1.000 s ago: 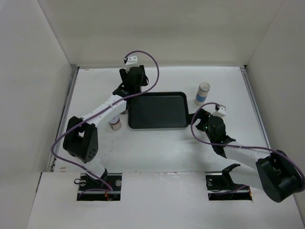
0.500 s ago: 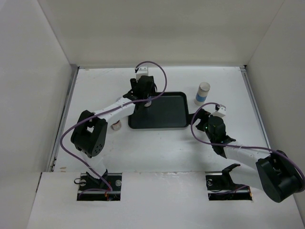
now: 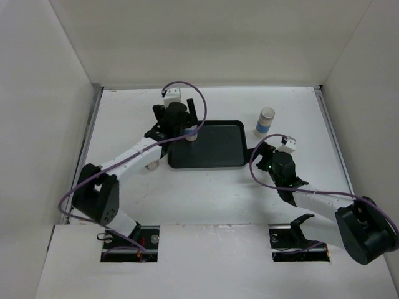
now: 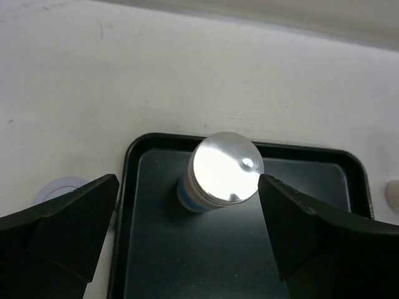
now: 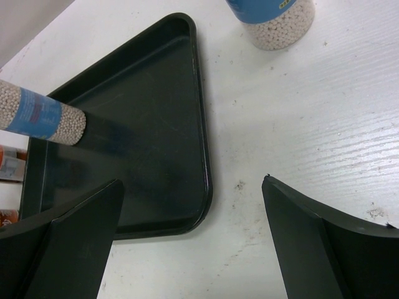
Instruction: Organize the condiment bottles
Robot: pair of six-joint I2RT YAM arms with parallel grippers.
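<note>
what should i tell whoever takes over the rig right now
Left gripper: open, over the tall bottle standing in the tray's far left part, not touching it.
Right gripper: open, empty, near the tray's right edge.
Second tall bottle: on the table, right of the tray.
Short bottle: on the table, left of the tray; the other short one is not clearly in view.
Done: one bottle in the tray. Left: likely the rest.

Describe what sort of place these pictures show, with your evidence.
Likely a robot test cell: plain white walls box in the table, and a left arm and right arm are mounted at its near edge.
</note>
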